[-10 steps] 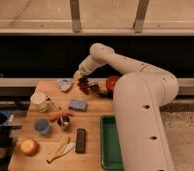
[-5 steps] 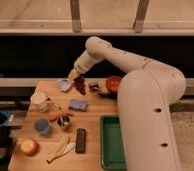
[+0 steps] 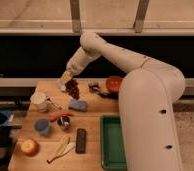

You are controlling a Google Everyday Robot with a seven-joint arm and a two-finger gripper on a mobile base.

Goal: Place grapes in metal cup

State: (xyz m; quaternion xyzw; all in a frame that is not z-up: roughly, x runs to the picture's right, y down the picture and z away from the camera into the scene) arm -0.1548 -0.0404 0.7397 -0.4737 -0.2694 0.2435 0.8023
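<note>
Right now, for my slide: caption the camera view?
Gripper, shut on the grapes, hangs over the table's far side; metal cup stands nearer.

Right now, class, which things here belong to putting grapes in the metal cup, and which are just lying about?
In the job: claw, over the table's far side, shut on grapes; metal cup.
Lying about: white mug, blue cup, apple, banana, black remote, red bowl, green tray.
</note>
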